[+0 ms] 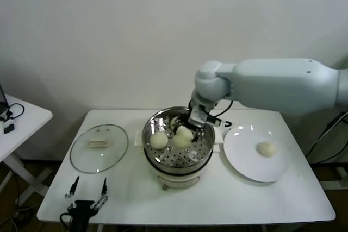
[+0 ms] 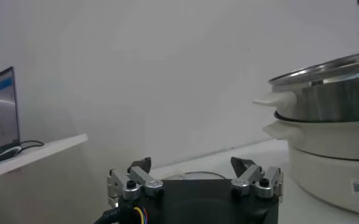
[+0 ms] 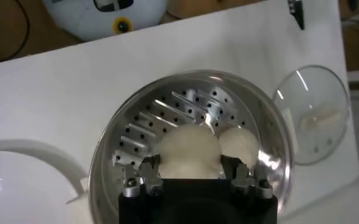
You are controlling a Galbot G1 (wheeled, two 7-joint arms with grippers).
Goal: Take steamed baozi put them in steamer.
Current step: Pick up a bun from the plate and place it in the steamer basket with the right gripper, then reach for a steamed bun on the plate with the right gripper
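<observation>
The steamer [image 1: 176, 162] stands mid-table, and its perforated floor shows in the right wrist view [image 3: 167, 115]. My right gripper [image 1: 191, 125] reaches into it and is shut on a cream baozi [image 1: 185, 132], which sits between the fingers [image 3: 188, 152] in the right wrist view. Two more baozi lie in the basket, one on the left [image 1: 159, 140] and one just in front of the held one [image 1: 182, 142]. One shows beside the held bun in the right wrist view [image 3: 240, 145]. A fourth baozi [image 1: 266, 148] lies on the white plate [image 1: 244, 161]. My left gripper [image 1: 87, 191] is open and parked at the table's front left.
The glass lid [image 1: 99, 148] lies flat to the left of the steamer. A small white side table [image 1: 22, 118] stands at the far left. In the left wrist view the steamer's side [image 2: 331, 103] rises to the right of the left gripper [image 2: 191, 167].
</observation>
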